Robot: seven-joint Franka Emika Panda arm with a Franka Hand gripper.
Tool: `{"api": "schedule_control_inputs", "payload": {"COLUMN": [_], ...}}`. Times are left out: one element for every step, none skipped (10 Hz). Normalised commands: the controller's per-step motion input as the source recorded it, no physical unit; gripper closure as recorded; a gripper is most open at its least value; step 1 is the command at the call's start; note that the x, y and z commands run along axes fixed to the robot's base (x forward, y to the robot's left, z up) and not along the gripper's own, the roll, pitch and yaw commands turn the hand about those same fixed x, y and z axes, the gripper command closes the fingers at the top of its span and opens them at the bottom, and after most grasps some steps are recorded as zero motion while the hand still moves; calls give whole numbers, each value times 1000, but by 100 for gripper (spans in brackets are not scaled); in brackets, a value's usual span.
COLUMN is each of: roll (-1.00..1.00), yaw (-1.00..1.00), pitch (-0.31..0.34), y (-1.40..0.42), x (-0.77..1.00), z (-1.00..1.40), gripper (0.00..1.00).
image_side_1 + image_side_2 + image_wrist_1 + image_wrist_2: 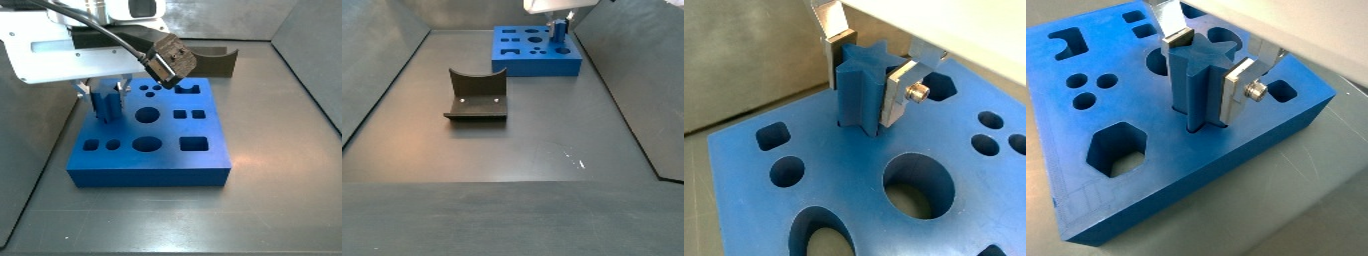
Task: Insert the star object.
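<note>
The star object (859, 92) is a slim blue ridged peg standing upright, its lower end sunk in a star-shaped hole of the wide blue block (844, 190). It shows in both wrist views (1197, 92). My gripper (867, 75) is shut on the star object, a silver finger (1239, 92) pressed on each side near its top. In a side view the gripper (106, 98) stands over the block's (150, 160) far left corner with the peg (106, 105) below it. In a side view (557, 35) the peg stands on the block (537, 66) at the far right.
The block (1173, 190) has several other shaped holes: a round one (918, 185), a hexagonal one (1114, 148), squares (195, 145). The dark grey curved holder (476, 97) sits mid-floor, also behind the block (221, 60). Metal walls close in the floor.
</note>
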Motion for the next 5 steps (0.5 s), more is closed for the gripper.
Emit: {"api": "schedule_control_inputs", "payload": {"roll": [80,89,0,-21,0], "yaw": [0,0,0,0,0], "pitch": [-239,-269,-334,-24,0], "y": [0,0,0,9,0], "x": [-129,-177,-109,0,0], "z": [-780,-726,-500,0,0], "gripper": [100,100,100,100,100]}}
